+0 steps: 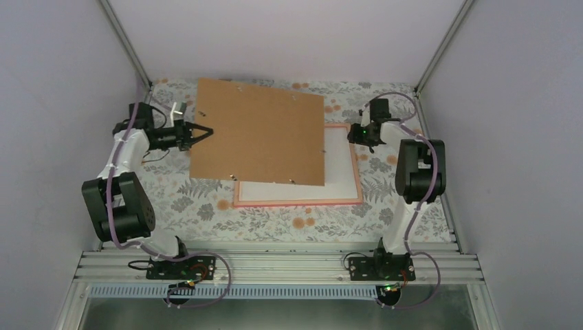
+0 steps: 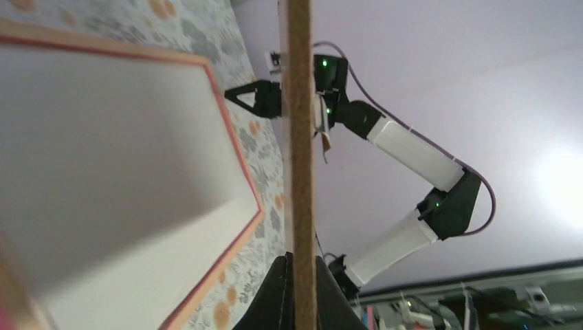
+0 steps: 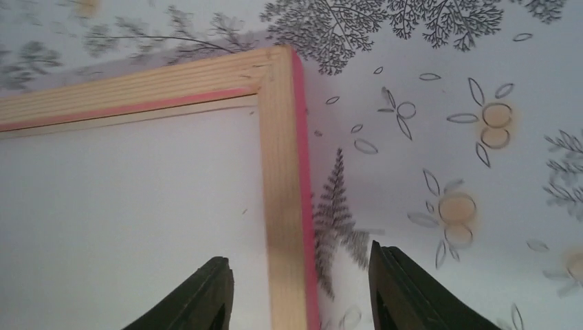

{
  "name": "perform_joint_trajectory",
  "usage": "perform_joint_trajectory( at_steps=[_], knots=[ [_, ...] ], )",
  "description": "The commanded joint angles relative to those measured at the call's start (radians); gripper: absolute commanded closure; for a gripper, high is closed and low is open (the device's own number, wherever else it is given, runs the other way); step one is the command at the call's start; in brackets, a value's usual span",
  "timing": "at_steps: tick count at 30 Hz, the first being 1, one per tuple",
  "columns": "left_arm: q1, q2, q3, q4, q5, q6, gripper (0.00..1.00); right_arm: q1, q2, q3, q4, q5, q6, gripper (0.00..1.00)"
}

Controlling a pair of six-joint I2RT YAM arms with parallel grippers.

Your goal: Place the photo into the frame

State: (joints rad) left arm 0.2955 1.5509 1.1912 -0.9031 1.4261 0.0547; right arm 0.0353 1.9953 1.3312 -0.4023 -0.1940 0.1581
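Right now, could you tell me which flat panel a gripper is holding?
The brown backing board, pinched at its edge by the left gripper; the pink-edged frame lies flat below, ungripped.

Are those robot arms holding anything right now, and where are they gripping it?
The left jaws are shut on the brown backing board, pinching the middle of its left edge. The right jaws stand open over the frame rail, holding nothing.

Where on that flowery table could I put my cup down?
Widest bare strip of table: between the frame's near edge and the arm bases. A smaller patch lies left of the frame. The middle is crowded: left gripper holds the board over the frame, right gripper hovers at its far-right corner.
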Motion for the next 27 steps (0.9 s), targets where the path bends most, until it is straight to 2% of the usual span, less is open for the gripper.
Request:
perform_joint_trajectory(
  at_steps=[1,5,9,11,13,15,17,18,21,22,23,27],
  knots=[
    [-0.081,0.026,0.0,0.142,0.16,-0.081,0.98,-0.03,-0.149,-0.046,-0.017,-0.166,-0.048,0.5],
    [-0.116,0.085,0.069,0.042,0.174,0.055,0.98,-0.046,-0.261,-0.091,-0.054,-0.305,-0.095,0.39],
    [-0.156,0.141,0.139,0.042,0.171,0.064,0.98,-0.035,-0.389,-0.186,-0.078,-0.416,-0.103,0.29],
    [-0.186,0.141,0.193,0.075,0.111,0.013,0.98,-0.036,-0.426,-0.226,-0.081,-0.413,-0.093,0.28],
    [-0.182,0.101,0.199,0.168,0.055,-0.149,0.98,-0.045,-0.469,-0.262,-0.078,-0.365,-0.088,0.27],
    [-0.163,-0.004,0.117,0.343,-0.009,-0.366,0.98,-0.075,-0.514,-0.289,-0.076,-0.308,-0.083,0.23],
    [-0.153,-0.129,-0.054,0.708,-0.025,-0.73,0.98,-0.125,-0.552,-0.309,-0.086,-0.293,-0.08,0.2],
    [-0.16,-0.177,-0.122,0.866,-0.037,-0.852,0.98,-0.157,-0.561,-0.319,-0.09,-0.304,-0.082,0.19],
    [-0.249,-0.182,-0.18,0.91,-0.053,-0.862,0.98,-0.249,-0.575,-0.363,-0.091,-0.36,-0.098,0.14],
    [-0.275,-0.191,-0.245,1.029,-0.058,-0.946,0.98,-0.272,-0.575,-0.376,-0.092,-0.373,-0.104,0.13],
    [-0.295,-0.193,-0.327,1.221,-0.066,-1.041,0.98,-0.29,-0.574,-0.383,-0.093,-0.384,-0.113,0.12],
    [-0.328,-0.142,-0.471,1.599,-0.121,-1.269,0.98,-0.315,-0.579,-0.387,-0.101,-0.419,-0.147,0.1]
  ],
)
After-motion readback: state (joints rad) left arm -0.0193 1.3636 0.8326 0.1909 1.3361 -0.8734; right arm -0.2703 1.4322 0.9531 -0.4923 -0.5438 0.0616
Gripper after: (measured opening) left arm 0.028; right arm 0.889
